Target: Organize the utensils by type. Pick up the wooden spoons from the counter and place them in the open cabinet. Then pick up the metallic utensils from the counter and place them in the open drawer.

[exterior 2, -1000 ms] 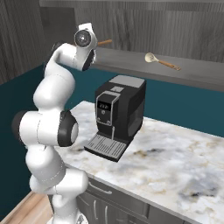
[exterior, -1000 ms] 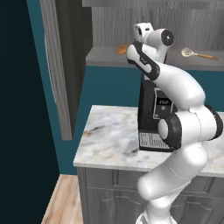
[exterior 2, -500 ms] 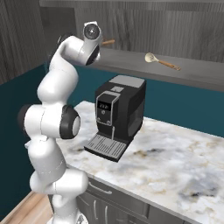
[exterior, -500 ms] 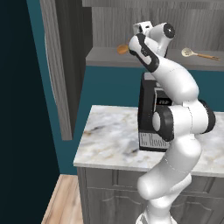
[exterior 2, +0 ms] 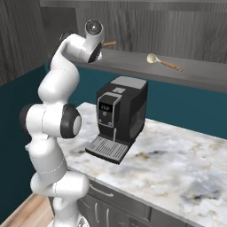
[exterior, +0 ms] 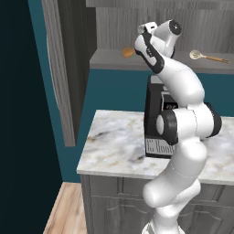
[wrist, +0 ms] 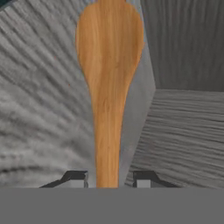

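Hand view: all orange-brown wooden spoon (wrist: 109, 83) runs between spread gripper (wrist: 109, 178) tips, contact unclear, over grey shelf board (exterior: 109, 59). Base views add cream-bowled tan-handled spoon (exterior 2: 163, 63) farther right on shelf.

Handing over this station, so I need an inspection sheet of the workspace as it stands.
Surface: marble counter, no utensils seen on it.
Job's things: pale-bowled wooden spoon lies on the cabinet shelf; orange-brown wooden spoon lies between the fingertips, over the shelf.
Clutter: black coffee machine on the counter.
Grippers: gripper astride the spoon's handle, gaps at both sides.
Cables: nothing seen.
Surroundings: teal wall, cabinet door open.
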